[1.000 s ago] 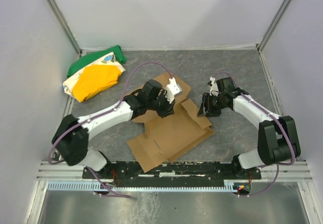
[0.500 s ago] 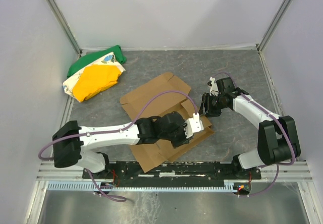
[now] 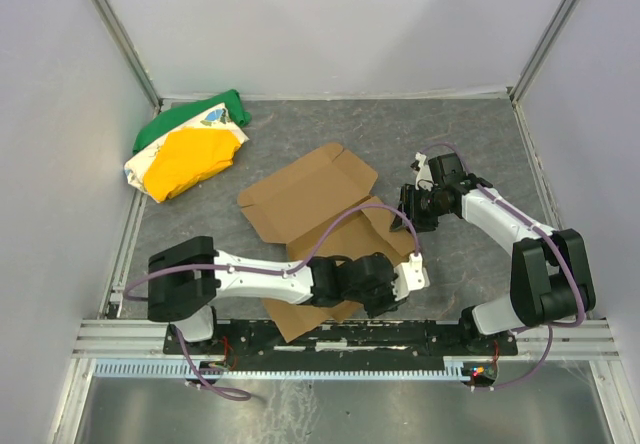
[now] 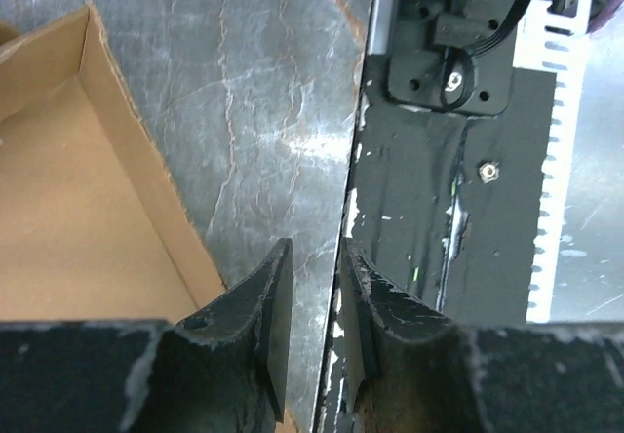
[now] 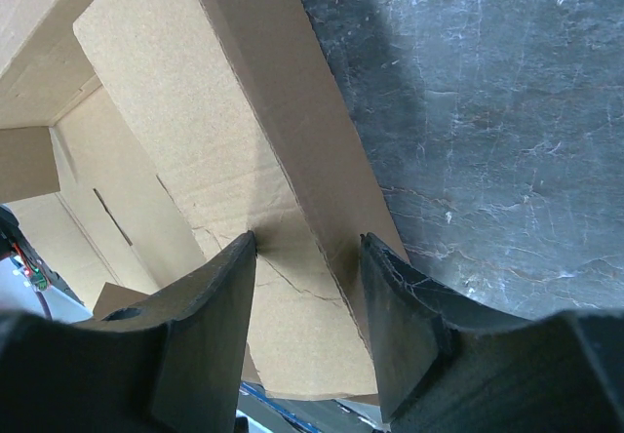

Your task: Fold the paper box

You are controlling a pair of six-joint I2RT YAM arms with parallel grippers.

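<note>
The paper box [image 3: 310, 199] lies open, its brown cardboard side walls partly folded up, in the middle of the grey table. My left arm reaches low across the box's near part. My left gripper [image 3: 418, 276] hangs just past the box's near right corner, over the table's front edge. In the left wrist view the left gripper [image 4: 314, 292] is open by a narrow gap with nothing in it, and the paper box [image 4: 68, 218] lies to the left. My right gripper [image 3: 408, 212] sits at the box's right side flap. In the right wrist view the right gripper [image 5: 307, 248] is open, its tips against the raised cardboard flap [image 5: 244, 92].
A green, yellow and white cloth bundle [image 3: 190, 149] lies at the back left. The black mounting rail [image 3: 400, 334] runs along the table's near edge, and the same mounting rail [image 4: 468, 209] shows under the left fingers. Pale walls close in the back and sides.
My left arm has swung from the box's back middle down to its near right corner, uncovering the box's far flaps. The right arm has stayed in place.
</note>
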